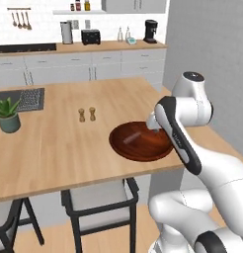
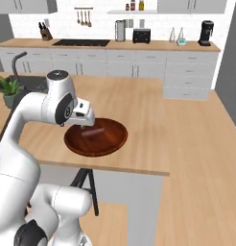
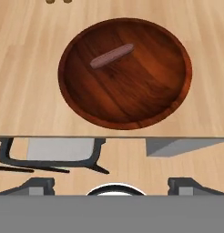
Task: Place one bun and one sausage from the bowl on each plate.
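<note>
Bowl [image 3: 125, 109]: one, wide shallow round, dark reddish-brown wood with visible grain and a glossy sheen; sits on the pale wood-plank counter [image 3: 27, 91], close to the near edge (edge runs straight under the bowl in hand view). Sausage [image 3: 112, 55]: one, short smooth cylinder with rounded ends, dull reddish-brown; lies flat inside the bowl toward 11 o'clock from its centre in hand view, long axis tilted from 8 to 2 o'clock, touching the bowl floor, clear of the rim. Same sausage shows in right base view [image 2: 93, 132] and as a paler streak in left base view [image 1: 131, 138].

Gripper [image 2: 83, 126]: above the bowl's far-left rim in right base view, apart from the sausage; fingers [image 3: 38, 184] are two small dark grey blocks at 7 and 5 o'clock of hand view, spread wide, nothing between them.

Shakers [image 1: 87, 114]: two, small tan wooden turned shapes, upright, side by side, at 10 o'clock from the bowl in left base view, well apart from it. Plant [image 1: 8, 114]: one, spiky green leaves in a grey-green pot, far left. Chair [image 1: 101, 197]: dark metal frame, grey seat, tucked under the counter edge.
</note>
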Available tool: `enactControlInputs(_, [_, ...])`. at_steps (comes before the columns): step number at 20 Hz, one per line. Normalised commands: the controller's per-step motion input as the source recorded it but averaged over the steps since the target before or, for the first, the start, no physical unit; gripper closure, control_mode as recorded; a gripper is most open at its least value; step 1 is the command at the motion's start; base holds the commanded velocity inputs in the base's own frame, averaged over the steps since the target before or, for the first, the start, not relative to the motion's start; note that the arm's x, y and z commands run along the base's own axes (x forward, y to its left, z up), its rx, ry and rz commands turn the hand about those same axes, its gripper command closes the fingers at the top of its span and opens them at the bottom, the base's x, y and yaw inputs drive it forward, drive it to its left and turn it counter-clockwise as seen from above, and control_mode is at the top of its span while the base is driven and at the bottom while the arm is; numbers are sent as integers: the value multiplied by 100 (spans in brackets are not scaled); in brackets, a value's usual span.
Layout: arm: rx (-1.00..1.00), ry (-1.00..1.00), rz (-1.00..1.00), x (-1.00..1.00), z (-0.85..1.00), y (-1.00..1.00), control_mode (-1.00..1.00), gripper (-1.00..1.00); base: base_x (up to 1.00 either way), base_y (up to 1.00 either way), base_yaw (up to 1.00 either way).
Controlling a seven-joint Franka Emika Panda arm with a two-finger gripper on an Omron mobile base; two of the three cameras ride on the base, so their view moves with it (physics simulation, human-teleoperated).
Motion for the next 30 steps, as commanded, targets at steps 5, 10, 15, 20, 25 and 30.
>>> enactControlInputs(5, [0,0,0,0,0,0,100,-100,50,0,-3])
enactControlInputs(10, [1,0,0,12,-3,0,-100,-100,44,-1,0])
enactControlInputs(15, [6,0,-7,96,-26,2,-100,-100,0,0,0])
enactControlInputs(20, [13,0,-33,58,-75,30,-100,-100,0,0,0])
enactControlInputs(25, [14,0,-49,38,-76,36,-100,-100,0,0,0])
enactControlInputs(30, [31,2,-43,65,-39,-5,-100,-100,0,0,0])
